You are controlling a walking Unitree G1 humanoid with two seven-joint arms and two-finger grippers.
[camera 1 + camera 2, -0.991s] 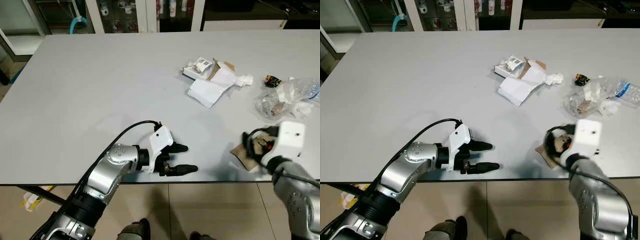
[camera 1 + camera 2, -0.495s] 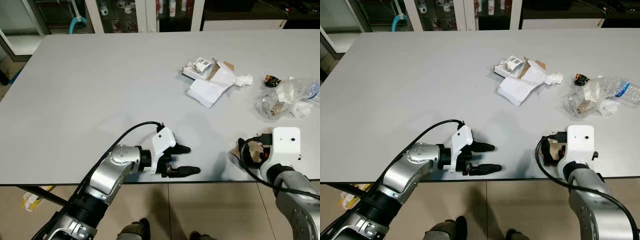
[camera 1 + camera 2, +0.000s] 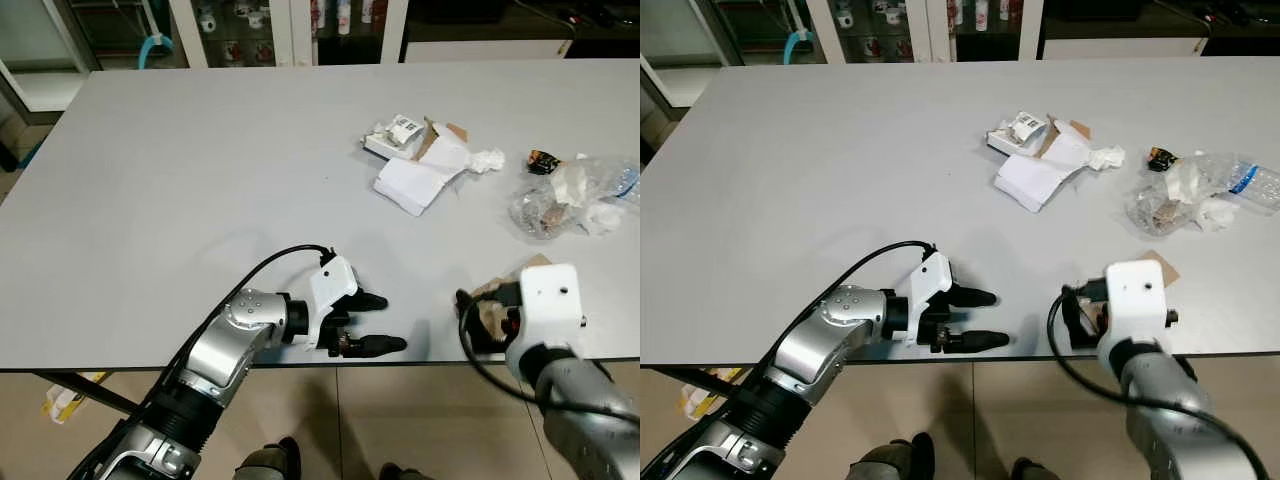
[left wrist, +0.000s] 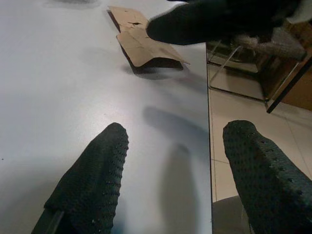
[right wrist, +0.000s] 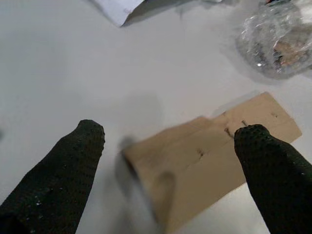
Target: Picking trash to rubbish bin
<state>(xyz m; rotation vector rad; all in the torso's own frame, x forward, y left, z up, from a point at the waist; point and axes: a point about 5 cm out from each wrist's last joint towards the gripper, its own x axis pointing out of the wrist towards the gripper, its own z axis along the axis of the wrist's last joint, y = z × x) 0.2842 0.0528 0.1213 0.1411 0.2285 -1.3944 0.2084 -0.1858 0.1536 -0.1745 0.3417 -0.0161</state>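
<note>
A flat piece of brown cardboard lies near the table's front edge on the right, and also shows as cardboard beside my right wrist. My right gripper hovers over it, open, one finger on each side, not touching it. My left gripper rests open at the front edge, left of the cardboard, with nothing between its fingers. More trash sits farther back: a pile of white paper and a small box, and a crumpled clear plastic bag.
The grey table stretches wide to the left and back. A small dark wrapper and a plastic bottle lie at the far right. Glass cabinets stand behind the table. Tiled floor lies below the front edge.
My right wrist has swung left and nearer the table's front edge, staying over the cardboard. My left gripper has crept a little to the right along the edge.
</note>
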